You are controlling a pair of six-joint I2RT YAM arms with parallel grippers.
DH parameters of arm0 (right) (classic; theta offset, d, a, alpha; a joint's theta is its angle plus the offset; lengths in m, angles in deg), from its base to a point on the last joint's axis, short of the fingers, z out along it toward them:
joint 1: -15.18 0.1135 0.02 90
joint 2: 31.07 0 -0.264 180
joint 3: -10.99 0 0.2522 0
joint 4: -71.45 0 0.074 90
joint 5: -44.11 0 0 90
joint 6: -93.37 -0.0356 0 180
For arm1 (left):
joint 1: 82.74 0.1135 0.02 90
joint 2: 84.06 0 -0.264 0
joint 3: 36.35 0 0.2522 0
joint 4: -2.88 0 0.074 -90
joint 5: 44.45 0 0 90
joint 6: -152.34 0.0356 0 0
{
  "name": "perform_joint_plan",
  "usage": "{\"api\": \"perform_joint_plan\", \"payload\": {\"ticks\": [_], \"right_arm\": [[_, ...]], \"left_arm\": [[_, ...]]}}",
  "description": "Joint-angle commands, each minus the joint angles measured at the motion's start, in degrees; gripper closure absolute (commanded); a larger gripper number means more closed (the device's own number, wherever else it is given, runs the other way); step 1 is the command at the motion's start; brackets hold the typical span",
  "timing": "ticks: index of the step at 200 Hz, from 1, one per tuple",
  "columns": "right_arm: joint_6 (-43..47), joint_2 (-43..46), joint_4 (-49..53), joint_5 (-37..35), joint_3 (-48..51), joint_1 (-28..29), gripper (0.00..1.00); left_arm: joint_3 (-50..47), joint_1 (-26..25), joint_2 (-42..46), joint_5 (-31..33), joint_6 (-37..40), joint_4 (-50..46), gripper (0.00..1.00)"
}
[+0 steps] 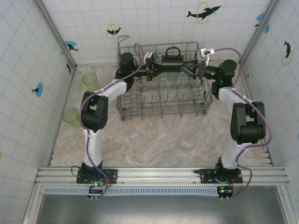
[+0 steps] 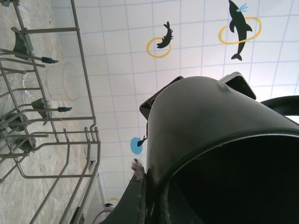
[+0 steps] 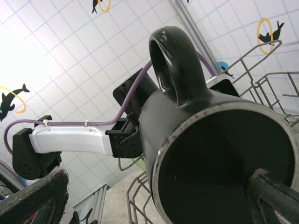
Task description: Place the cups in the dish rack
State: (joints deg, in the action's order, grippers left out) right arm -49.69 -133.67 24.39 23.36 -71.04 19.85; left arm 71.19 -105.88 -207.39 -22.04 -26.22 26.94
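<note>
Top external: dish rack [image 1: 163, 100] sits far-centre, with both your arms over it. Marbled surface [image 1: 140, 140], white tiled walls with dolphin stickers [image 1: 204, 12]. Far green tumbler [image 1: 91, 80] and near green tumbler [image 1: 71, 117] stand left of the rack, clear glass [image 1: 187, 142] in front. Glossy black mug [image 1: 172, 58] hangs sideways above the rack. Left claw [image 1: 161, 69] pinches its wall; right claw [image 1: 184, 70] is wide, one finger [image 3: 275, 196] across the base.

White tiled walls [image 1: 154, 28] carry dolphin decals [image 1: 200, 13] leaping through yellow rings. A marbled beige tabletop [image 1: 149, 135] lies below, an aluminium rail [image 1: 159, 173] along its near edge.
</note>
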Motion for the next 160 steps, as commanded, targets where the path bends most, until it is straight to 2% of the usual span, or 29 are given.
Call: {"api": "perform_joint_plan", "payload": {"ticks": [1,114,160], "right_arm": [[4.9,-1.7,5.6,0.4,-3.9,0.1,0.0],[3.8,-8.2,6.4,2.7,-11.9,3.7,0.0],[-7.1,-11.7,-5.6,2.4,-14.7,4.3,0.0]], "left_arm": [[0.9,1.5,1.5,0.2,-1.6,5.4,1.0],[2.7,1.4,0.4,-1.0,-3.0,6.1,1.0],[2.7,1.1,0.3,-1.5,-3.0,6.1,1.0]]}}
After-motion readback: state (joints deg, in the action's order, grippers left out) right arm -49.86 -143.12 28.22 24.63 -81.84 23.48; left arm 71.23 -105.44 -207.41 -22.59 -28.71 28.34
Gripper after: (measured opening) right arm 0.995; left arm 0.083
